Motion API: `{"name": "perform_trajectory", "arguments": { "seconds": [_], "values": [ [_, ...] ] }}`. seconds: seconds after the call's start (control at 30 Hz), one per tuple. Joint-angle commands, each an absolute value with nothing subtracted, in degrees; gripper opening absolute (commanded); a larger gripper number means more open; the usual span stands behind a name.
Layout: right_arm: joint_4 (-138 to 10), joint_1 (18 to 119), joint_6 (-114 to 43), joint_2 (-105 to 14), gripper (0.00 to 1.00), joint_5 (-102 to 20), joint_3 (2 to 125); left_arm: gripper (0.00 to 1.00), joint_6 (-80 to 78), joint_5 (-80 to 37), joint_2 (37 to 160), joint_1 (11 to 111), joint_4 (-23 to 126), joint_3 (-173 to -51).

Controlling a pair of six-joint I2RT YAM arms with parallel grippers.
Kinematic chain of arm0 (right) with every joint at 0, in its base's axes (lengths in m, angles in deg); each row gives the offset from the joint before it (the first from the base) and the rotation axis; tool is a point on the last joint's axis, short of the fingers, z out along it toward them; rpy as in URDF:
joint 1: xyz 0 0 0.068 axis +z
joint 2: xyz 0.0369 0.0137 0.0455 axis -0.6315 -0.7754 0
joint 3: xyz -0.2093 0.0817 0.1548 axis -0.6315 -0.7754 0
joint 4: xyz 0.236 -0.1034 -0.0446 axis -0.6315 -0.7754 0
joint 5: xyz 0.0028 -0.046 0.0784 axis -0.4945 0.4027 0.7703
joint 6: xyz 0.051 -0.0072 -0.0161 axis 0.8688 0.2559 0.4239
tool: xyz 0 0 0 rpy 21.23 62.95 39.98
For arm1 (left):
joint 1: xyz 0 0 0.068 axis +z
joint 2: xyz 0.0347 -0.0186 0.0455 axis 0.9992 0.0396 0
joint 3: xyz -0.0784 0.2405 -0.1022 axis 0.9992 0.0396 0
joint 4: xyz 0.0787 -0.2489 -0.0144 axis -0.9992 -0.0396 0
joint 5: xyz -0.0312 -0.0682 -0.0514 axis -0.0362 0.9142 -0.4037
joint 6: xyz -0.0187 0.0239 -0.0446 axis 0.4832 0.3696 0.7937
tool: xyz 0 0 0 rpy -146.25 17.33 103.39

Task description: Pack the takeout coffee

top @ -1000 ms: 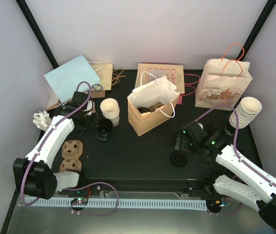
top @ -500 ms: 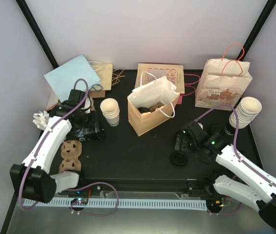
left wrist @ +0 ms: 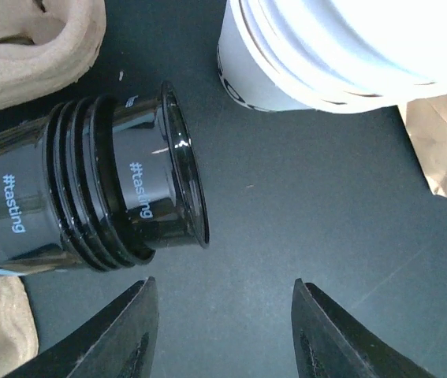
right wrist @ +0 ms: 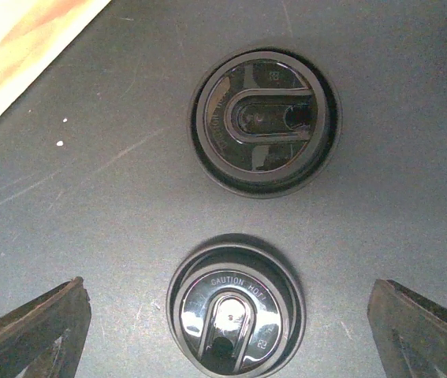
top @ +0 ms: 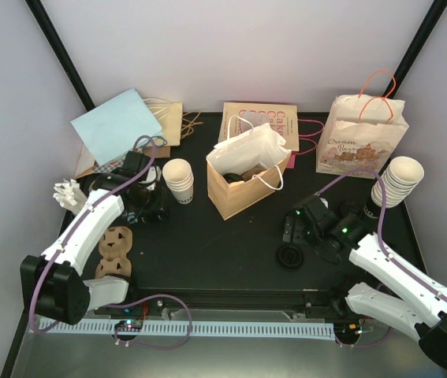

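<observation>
A stack of nested black plastic cups lies on its side on the dark tabletop, its open mouth turned to the right and "#tasting" printed in pale letters on two of its walls. Above it, at the top right, stands a stack of cream-white paper cups – several rolled rims show one inside the other. Brown moulded-pulp carrier fills the top left corner, just beside the black stack, and more pulp shows at the lower left. A brown paper bag juts in at the right edge. The left gripper sits at the bottom with its fingers apart – only bare tabletop shows between them.
</observation>
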State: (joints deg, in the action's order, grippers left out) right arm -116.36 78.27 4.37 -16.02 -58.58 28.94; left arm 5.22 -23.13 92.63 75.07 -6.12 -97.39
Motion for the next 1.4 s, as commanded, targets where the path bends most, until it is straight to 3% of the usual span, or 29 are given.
{"name": "perform_trajectory", "arguments": {
  "seconds": [0.0,0.77,1.0,1.37],
  "values": [
    [-115.75,77.96,4.09,-16.21,0.98,-59.16,29.26,0.48,7.92,-28.82,94.25,72.41,-1.62,-97.29],
    [-115.51,78.00,3.23,-16.70,0.98,-59.19,29.43,0.44,13.76,-51.90,107.49,64.42,-1.34,-101.82],
    [-115.41,78.01,2.92,-16.90,0.98,-59.17,29.62,0.29,14.55,-54.95,108.67,63.15,-2.54,-102.08],
    [-115.50,77.96,2.70,-17.09,0.98,-58.87,30.13,0.27,16.61,-61.76,111.57,60.35,-5.30,-102.04]
  ]
}}
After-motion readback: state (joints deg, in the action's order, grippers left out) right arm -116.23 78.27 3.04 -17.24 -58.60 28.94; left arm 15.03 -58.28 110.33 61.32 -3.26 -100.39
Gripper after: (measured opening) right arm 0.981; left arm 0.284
